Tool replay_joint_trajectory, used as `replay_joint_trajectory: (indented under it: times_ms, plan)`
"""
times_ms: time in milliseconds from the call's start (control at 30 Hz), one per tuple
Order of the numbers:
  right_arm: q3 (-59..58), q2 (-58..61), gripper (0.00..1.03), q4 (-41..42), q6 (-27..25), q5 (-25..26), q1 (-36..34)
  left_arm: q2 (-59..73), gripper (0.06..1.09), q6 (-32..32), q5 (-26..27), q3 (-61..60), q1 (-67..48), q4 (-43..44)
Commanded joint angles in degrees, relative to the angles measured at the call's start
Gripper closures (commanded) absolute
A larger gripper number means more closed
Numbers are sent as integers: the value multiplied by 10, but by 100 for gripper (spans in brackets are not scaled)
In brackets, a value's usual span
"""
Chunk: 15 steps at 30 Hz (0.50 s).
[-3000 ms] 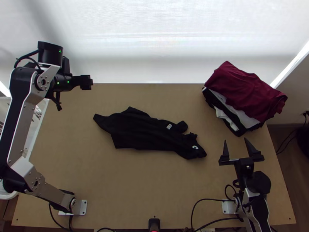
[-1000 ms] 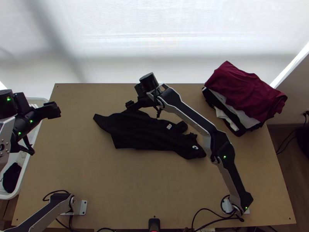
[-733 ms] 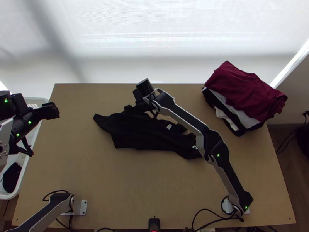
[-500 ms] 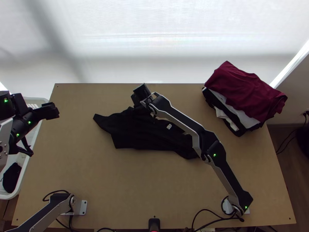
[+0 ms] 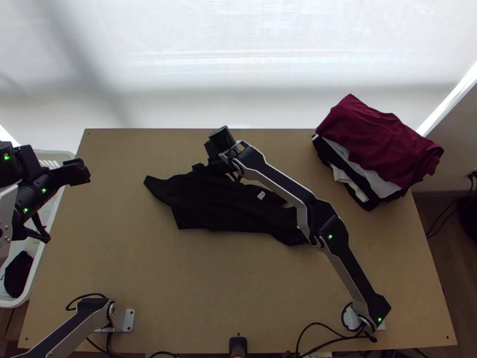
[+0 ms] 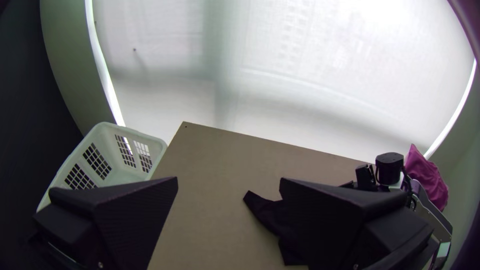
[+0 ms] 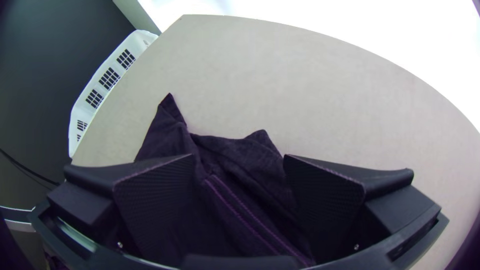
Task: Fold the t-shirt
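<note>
- T-shirt [image 5: 208,206]: black; placed mid-surface, loosely gathered into an elongated, uneven shape with several creases. One narrow corner points toward the basket side. A small white label [image 5: 261,195] shows on the cloth.
- Right pincer [image 5: 201,169]: positioned at the far edge of the T-shirt, on the half nearer the basket. State: released. In the right wrist view, the two fingers [image 7: 327,205] stand wide apart, with dark cloth and its double seam [image 7: 245,215] visible between them. Contact between fingers and cloth cannot be determined.
- Right arm [image 5: 286,191]: extends from its base across the surface and passes over part of the T-shirt.
- Left pincer [image 5: 83,172]: positioned at the left edge of the surface, near the basket and well apart from the T-shirt. State: released. In the left wrist view, the fingers [image 6: 137,220] are widely separated, with the surface [image 6: 215,200] and a corner of the T-shirt visible between them.
- Basket [image 5: 37,275]: white, with slotted walls; located beside the left edge of the surface. Contents include a black cloth [image 5: 19,273].
- Clothes stack [image 5: 381,140]: located at the far right of the surface; dark red garment uppermost, black and white layers beneath.
</note>
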Motion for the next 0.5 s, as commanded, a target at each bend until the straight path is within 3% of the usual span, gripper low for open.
replay_joint_trajectory:
  times_ms: [0, 100, 200, 300, 467]
  plan:
    - [12, 23, 21, 3, 12, 4, -7, -1, 10, 9, 0, 7, 4, 0]
    - [12, 29, 41, 8, 9, 9, -11, 1, 10, 9, 0, 8, 4, 1]
    - [11, 31, 54, 11, 7, 10, -12, 2, 10, 9, 0, 7, 4, 1]
    - [11, 30, 89, 18, 6, 13, -12, 4, 10, 11, 0, 7, 4, 3]
    - [-3, -8, 93, 18, 7, 16, -11, 7, 10, 14, 0, 8, 4, 9]
